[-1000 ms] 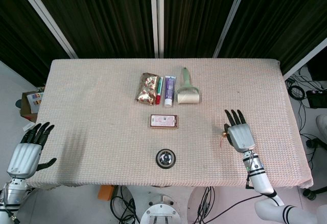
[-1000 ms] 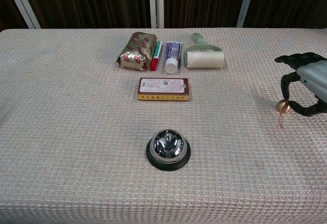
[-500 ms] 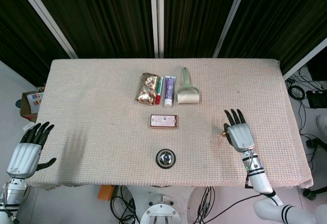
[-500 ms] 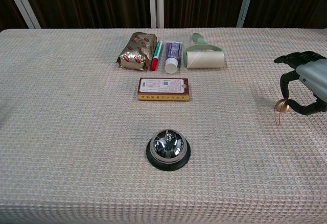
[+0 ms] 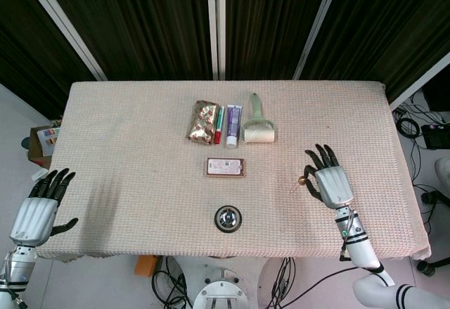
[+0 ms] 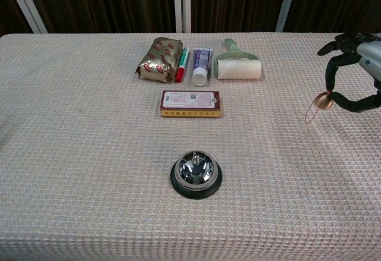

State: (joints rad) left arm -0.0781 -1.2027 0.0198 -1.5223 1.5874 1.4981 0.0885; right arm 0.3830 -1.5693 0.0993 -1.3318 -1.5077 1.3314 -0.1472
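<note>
The right hand (image 6: pixel 357 71) hung above the right part of the desk (image 5: pixel 126 147), pinching a small brass bell (image 6: pixel 323 100) between thumb and a finger while its other fingers were spread. A thin red cord (image 6: pixel 311 113) looped down from the bell, clear of the cloth. In the head view the same hand (image 5: pixel 329 184) showed palm down, with the bell (image 5: pixel 303 180) at its inner edge.

Well apart from that hand, toward the robot's left and nearer the front edge, stood a call bell (image 6: pixel 196 173) on a black base. Straight behind the call bell lay a flat red-edged box (image 6: pixel 190 104). Beyond it sat a row of things close together: a lint roller (image 6: pixel 238 65) nearest the right hand, then a purple tube (image 6: pixel 202 65), a red and green marker (image 6: pixel 181 65) and a gold foil packet (image 6: pixel 158 59).

The left hand (image 5: pixel 39 210) was off the desk's left front corner, with its fingers apart, holding nothing.
</note>
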